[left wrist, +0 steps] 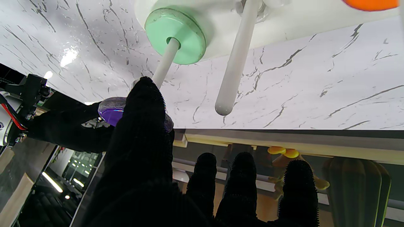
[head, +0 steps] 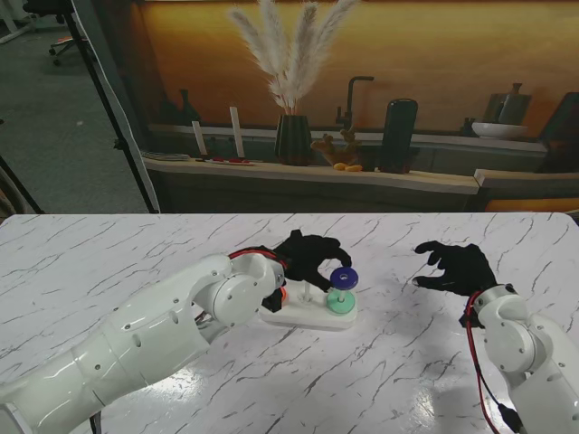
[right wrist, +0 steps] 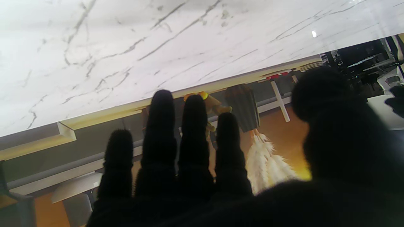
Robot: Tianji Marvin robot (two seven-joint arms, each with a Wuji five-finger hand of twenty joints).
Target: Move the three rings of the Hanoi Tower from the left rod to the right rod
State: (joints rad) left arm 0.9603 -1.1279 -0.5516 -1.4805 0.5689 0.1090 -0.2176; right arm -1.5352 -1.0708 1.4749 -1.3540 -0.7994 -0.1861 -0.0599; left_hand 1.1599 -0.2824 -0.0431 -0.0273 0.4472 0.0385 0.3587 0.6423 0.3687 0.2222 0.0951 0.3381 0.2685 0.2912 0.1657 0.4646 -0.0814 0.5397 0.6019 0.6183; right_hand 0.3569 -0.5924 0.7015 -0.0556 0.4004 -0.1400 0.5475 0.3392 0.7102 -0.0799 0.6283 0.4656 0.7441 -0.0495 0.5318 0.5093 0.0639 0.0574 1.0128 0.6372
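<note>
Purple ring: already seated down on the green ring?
No. In the left wrist view the purple ring sits at the top of the left rod, held by the left hand, apart from the green ring.

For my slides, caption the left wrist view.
Left hand holds purple ring atop rod above green ring.

Marble counter with a shelf of ornaments behind it

The white, grey-veined counter (head: 109, 262) runs wide. Beyond its far edge, a dark ribbed vase (head: 292, 139) holds pale pampas grass (head: 289, 50); to its right stand a black faucet (head: 351, 99), a dark cylinder (head: 398, 134) and a white bowl (head: 499, 129).
</note>
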